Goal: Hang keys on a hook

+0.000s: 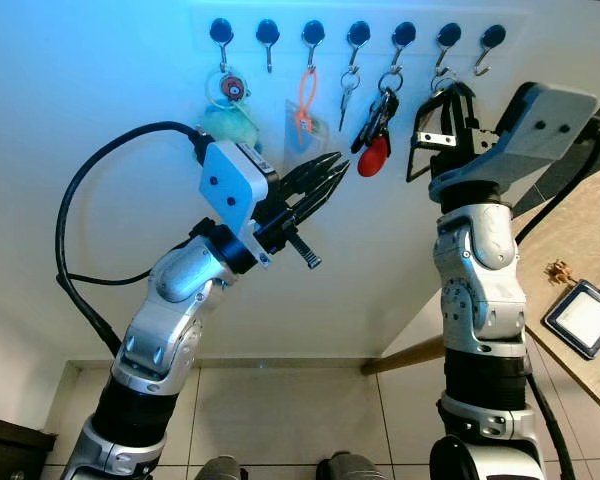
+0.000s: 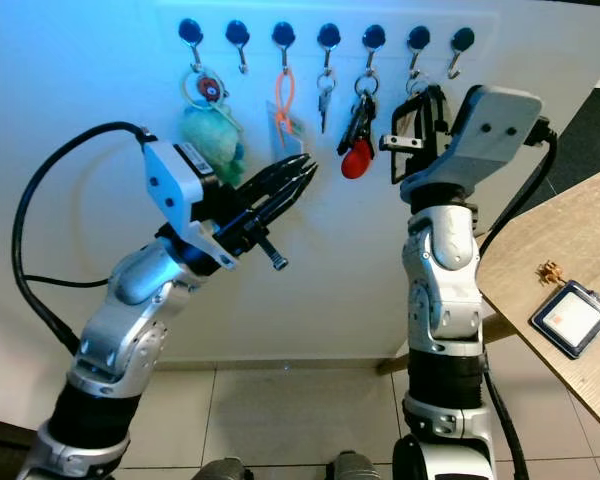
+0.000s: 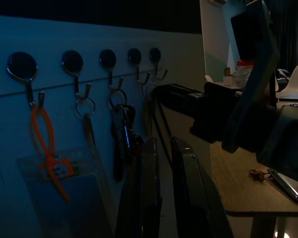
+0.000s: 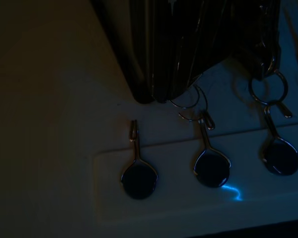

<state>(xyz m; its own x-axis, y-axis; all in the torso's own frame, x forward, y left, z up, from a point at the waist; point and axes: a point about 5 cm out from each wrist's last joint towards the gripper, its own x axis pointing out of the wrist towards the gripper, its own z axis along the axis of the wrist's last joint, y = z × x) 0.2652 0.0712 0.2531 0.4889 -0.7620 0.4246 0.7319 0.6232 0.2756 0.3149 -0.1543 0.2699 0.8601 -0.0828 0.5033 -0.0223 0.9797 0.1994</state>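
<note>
Shiny metal hooks (image 1: 268,40), seemingly; matt wood-grain table (image 1: 570,240).

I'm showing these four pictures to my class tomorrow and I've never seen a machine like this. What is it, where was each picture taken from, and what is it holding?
It is a walking humanoid robot with two silver arms, each ending in a black two-fingered claw. The two bright pictures come from cameras in its head, looking at a white wall with a row of hooks. The two dark ones come from cameras on its wrists, looking along the fingers.

On the hooks hang a green plush keyring, an orange-looped card holder, a small key and a bunch with a red fob. The right claw is raised to the sixth hook, holding a key ring against it. The left claw waits slightly open, holding nothing. A wooden table carries a badge.
</note>
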